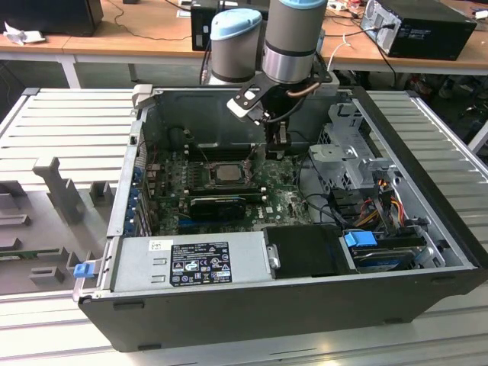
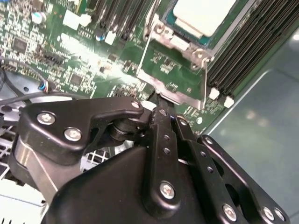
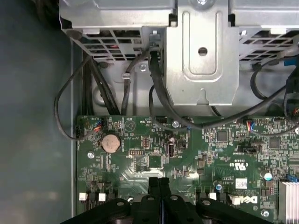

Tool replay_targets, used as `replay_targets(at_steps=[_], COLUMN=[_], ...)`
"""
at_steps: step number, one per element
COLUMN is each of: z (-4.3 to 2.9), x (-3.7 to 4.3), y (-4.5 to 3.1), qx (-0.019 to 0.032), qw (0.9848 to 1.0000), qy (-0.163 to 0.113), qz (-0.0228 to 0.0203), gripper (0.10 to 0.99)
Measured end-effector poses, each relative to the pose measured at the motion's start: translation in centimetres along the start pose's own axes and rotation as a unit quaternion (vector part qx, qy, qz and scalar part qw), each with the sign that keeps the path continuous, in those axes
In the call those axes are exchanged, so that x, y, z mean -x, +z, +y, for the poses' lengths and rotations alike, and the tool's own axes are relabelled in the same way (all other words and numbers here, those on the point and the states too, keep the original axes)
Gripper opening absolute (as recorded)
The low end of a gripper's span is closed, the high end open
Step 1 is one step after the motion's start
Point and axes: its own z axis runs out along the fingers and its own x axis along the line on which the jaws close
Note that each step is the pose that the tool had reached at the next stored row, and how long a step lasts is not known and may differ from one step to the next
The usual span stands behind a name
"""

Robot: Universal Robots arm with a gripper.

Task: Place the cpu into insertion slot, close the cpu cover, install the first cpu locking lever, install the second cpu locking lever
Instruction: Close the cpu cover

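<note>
hovering beside the cpu [image 1: 226, 172] socketed in the motherboard [image 1: 293, 204], the tool [image 1: 279, 146] is clenched, fingers [image 3: 153, 185] pressed together, apparently gripping nothing.

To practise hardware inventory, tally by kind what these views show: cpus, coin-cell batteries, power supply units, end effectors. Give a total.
cpu: 1
coin-cell battery: 1
power supply unit: 1
end effector: 1
Total: 4
</note>
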Motion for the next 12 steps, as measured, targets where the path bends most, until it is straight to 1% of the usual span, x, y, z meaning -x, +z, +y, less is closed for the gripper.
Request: replay_targets(at_steps=[3,4,5,7,8,10,11,12], z=[-1.24,-1.95,-2.32,-3.4,-3.74,-4.45,-5.15,-5.41], x=[0.01,0.01,0.02,0.02,0.02,0.04,0.03,0.03], y=[0.0,0.01,0.01,0.06,0.09,0.32,0.64,0.86], qx=[0.0,0.0,0.0,0.0,0.0,-0.0001,0.0,0.0], qw=[1.0,1.0,1.0,1.0,1.0,1.0,1.0,1.0], qy=[0.0,0.0,0.0,0.0,0.0,0.0,0.0,-0.001], qz=[0.0,0.0,0.0001,0.0001,0.0,-0.0001,-0.0001,-0.0001], gripper=[0.106,0.106,0.106,0.106,0.106,0.106,0.106,0.106])
